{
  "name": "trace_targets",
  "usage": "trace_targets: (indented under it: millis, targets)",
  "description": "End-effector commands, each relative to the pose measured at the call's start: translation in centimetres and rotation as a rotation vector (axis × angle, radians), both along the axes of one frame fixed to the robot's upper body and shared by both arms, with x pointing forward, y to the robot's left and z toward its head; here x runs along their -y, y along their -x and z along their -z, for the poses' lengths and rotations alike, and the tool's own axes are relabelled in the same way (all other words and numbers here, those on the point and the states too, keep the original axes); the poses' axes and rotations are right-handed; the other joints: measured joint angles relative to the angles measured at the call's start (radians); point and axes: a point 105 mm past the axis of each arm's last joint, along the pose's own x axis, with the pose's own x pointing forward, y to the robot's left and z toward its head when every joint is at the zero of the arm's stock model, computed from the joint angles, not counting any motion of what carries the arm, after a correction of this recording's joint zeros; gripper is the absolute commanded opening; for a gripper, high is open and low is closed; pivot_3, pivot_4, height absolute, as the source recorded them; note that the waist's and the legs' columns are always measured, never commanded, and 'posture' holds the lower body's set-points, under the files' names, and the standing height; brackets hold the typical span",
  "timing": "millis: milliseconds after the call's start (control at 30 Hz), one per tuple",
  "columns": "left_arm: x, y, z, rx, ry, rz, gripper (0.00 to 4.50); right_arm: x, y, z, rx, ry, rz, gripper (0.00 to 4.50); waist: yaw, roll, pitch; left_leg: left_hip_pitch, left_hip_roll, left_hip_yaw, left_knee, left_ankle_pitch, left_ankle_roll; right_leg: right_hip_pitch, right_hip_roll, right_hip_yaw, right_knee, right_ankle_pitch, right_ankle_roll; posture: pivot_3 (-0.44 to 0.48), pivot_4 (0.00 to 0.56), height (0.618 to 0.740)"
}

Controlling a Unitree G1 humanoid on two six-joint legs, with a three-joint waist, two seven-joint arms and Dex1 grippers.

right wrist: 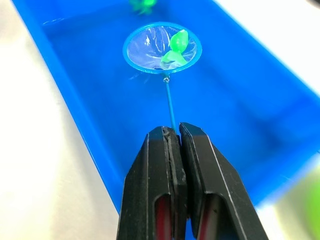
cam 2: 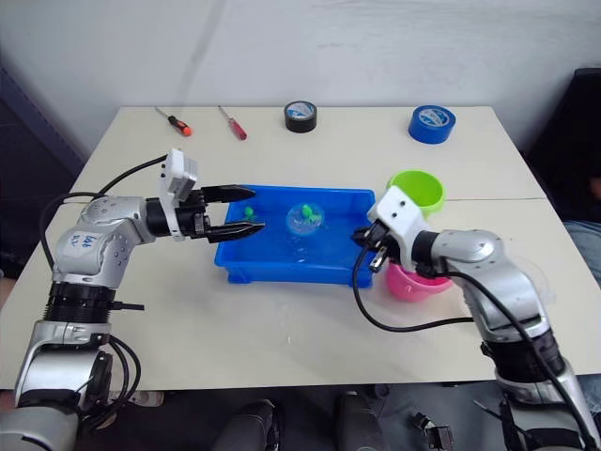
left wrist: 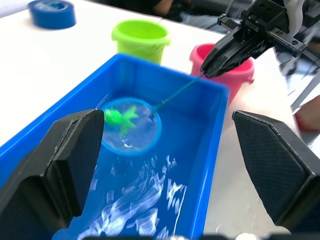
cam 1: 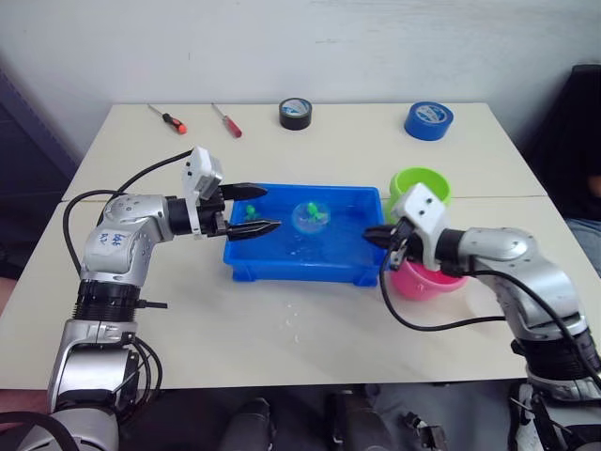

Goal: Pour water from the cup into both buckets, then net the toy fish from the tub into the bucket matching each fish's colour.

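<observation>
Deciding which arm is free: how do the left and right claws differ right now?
The left claw is open, fingers spread, holding nothing; the right claw is shut on the thin handle of the net. The left claw hovers at the left end of the tub; the right claw sits at its right end, in front of the pink bucket. The net holds a green fish. Both point inward over the tub.

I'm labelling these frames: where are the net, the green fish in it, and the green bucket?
net point(right wrist: 162, 47): right wrist view, on its mesh.
green fish point(right wrist: 176, 45): right wrist view, its body.
green bucket point(left wrist: 140, 37): left wrist view, its rim.
</observation>
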Motion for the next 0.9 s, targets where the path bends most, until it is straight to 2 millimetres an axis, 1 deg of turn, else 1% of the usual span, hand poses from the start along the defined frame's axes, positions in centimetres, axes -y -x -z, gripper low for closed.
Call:
trace_targets:
  millis: [33,167,267,367,400,433,500,667,733,833,900]
  targets:
    - [1.6,0.1,-0.9,0.038,0.013,0.072,4.45,2.4,1.3,-3.5,0.100,-0.032,0.101,0.00,0.001,0.000,0.000,0.000,0.000,0.000,0.000,0.000,0.000,0.000,0.000,0.000,0.000,0.000,0.000,0.000,0.150,0.736]
    - [2.8,0.1,-0.8,0.042,-0.003,0.127,4.45,5.2,2.3,-5.3,0.138,-0.048,0.217,0.00,0.000,0.000,0.000,0.000,0.000,0.001,0.000,0.000,0.000,0.000,0.000,0.001,0.000,0.000,0.000,0.000,0.150,0.736]
    - [3.3,-0.2,-0.9,0.060,-0.006,0.133,4.45,6.7,2.6,-5.9,0.146,-0.046,0.281,0.00,0.002,0.000,0.000,0.000,0.000,0.000,0.000,0.000,0.000,0.000,0.000,0.001,0.000,0.000,0.000,0.000,0.150,0.736]
    - [3.9,-0.2,-1.1,0.072,0.006,0.142,4.45,8.7,2.4,-6.2,0.143,-0.052,0.367,0.00,0.003,0.000,0.000,0.000,0.000,0.001,0.000,0.000,0.000,0.000,0.000,0.001,0.000,0.000,0.000,0.000,0.150,0.736]
    - [4.1,-0.2,-1.2,0.072,0.014,0.149,4.45,10.0,2.1,-6.3,0.159,-0.004,0.416,0.00,0.003,0.000,0.000,0.000,0.000,0.001,0.000,0.000,0.001,0.000,0.000,0.001,0.000,0.000,0.000,0.000,0.150,0.736]
    - [4.3,-0.2,-1.2,0.072,0.019,0.153,4.45,10.8,1.8,-6.3,0.171,0.036,0.445,0.00,0.006,0.000,0.000,0.000,0.000,0.001,0.000,0.000,0.001,0.000,0.000,0.001,0.000,0.000,0.000,0.000,0.150,0.736]
    - [4.7,-0.4,-1.1,0.077,0.024,0.152,4.45,12.5,1.0,-6.2,0.210,0.138,0.498,0.00,0.010,0.000,0.000,0.000,-0.001,0.001,0.000,0.000,0.001,0.000,0.000,0.001,0.000,0.000,0.000,0.000,0.150,0.736]
    - [4.8,-0.3,-1.3,0.083,0.033,0.153,4.45,13.8,-0.5,-5.2,0.337,0.465,0.449,0.00,0.015,0.000,0.000,0.000,-0.001,0.002,0.000,0.001,0.001,0.000,0.000,0.002,-0.001,0.000,0.000,0.000,0.150,0.736]
    - [4.6,-0.4,-1.3,0.085,0.032,0.146,4.45,13.8,-1.1,-5.2,0.432,0.666,0.386,0.00,0.016,0.000,0.000,0.001,-0.001,0.003,0.000,0.001,0.001,0.000,0.000,0.002,-0.001,0.000,0.000,0.000,0.150,0.736]
    - [4.4,-0.4,-1.3,0.087,0.032,0.138,4.45,13.7,-1.7,-4.7,0.504,0.841,0.297,0.00,0.018,0.000,0.000,0.001,-0.001,0.004,0.000,0.001,0.001,-0.001,0.000,0.003,-0.001,0.000,0.000,0.000,0.150,0.736]
    - [4.3,-0.3,-1.3,0.089,0.030,0.134,4.45,13.9,-2.2,-4.1,0.611,1.133,0.181,0.00,0.018,0.000,0.000,0.001,-0.001,0.004,0.001,0.001,0.001,-0.001,0.000,0.003,-0.001,0.000,0.000,0.000,0.150,0.736]
